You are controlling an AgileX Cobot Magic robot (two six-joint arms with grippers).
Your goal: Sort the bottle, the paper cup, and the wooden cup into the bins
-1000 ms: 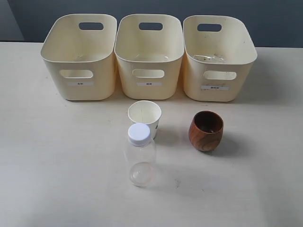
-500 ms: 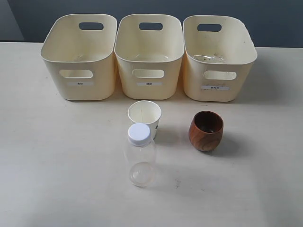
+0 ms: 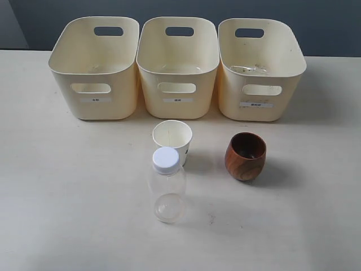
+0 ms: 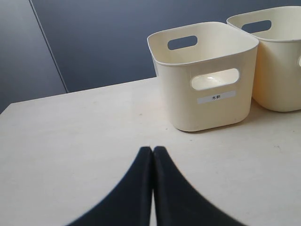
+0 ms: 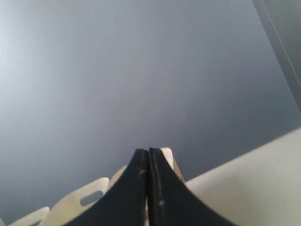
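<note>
Pale beige tabletop (image 3: 67, 197) runs up to a dark blue-grey wall (image 3: 169, 8), and along its far side three cream plastic bins with rounded corners, oval handle cut-outs and small white front labels stand in a row, touching or nearly so: the left bin (image 3: 95, 68), the middle bin (image 3: 178, 66) and the right bin (image 3: 260, 69). In front of the middle bin stands the small white paper cup with a rolled rim (image 3: 172, 141), upright and open. Just nearer the camera, overlapping it in the exterior view, is the clear plastic bottle with a white screw cap (image 3: 166, 184), upright. Off to the right, apart from both, sits the rounded reddish-brown wooden cup (image 3: 245, 156), in front of the right bin.

Neither arm shows in the exterior view. The left gripper (image 4: 152, 149) has its black fingers pressed together on nothing, above bare table near the left bin. The right gripper (image 5: 148, 151) is likewise clenched and empty, pointed at the wall.
</note>
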